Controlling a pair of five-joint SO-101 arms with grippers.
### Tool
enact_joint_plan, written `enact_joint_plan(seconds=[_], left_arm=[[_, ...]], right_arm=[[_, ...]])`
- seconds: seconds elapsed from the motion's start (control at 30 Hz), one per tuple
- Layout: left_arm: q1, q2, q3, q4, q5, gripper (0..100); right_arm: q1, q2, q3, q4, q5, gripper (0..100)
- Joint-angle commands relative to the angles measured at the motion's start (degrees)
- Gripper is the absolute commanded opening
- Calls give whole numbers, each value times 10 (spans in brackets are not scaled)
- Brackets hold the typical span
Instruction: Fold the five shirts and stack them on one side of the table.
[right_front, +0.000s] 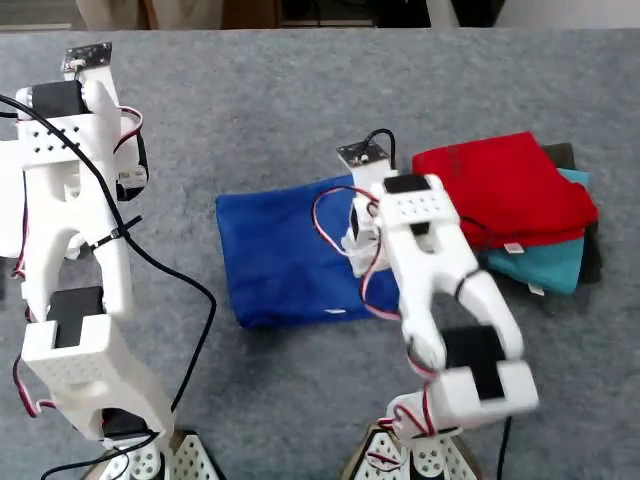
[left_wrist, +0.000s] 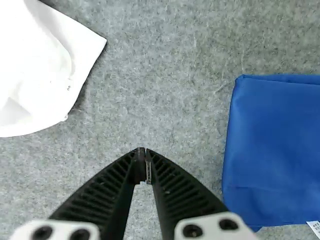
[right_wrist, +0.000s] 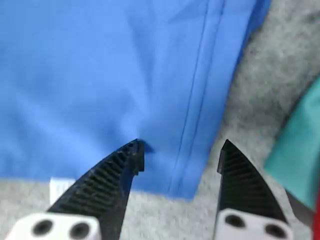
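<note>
Red shirt (right_front: 500, 185), teal shirt (right_front: 545, 262), dark shirt (right_front: 562, 155) stacked desk (right_front: 300, 90) right. Folded blue shirt (right_front: 290, 250) mid-desk, unstacked; white shirt (left_wrist: 35, 65) probably remains. Right tool (right_wrist: 182, 147) open over blue hem; left tool (left_wrist: 142, 165) closed, empty.

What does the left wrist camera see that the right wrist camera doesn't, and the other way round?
Left wrist view: a white shirt lying on the table, and the left gripper, shut. Right wrist view: the right gripper, open over the blue shirt near its edge, and a bit of the teal shirt beside it. Both: the blue shirt and the grey table.
</note>
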Motion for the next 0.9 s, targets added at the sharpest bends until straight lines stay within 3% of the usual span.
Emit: enact_joint_plan(seconds=[0.0,0.5,0.7,0.87], left_arm=[[-4,-29,-2,5,-4,19],[-6,-29,-6,5,-4,19],[-7,-32,-8,5,-4,19],[-7,-33,-8,5,-4,19]], right_arm=[[-7,76,-57,-4,-19,250],[-8,268,-212,137,-5,242],[-5,297,-237,146,12,9],[-5,296,-262,168,13,2]])
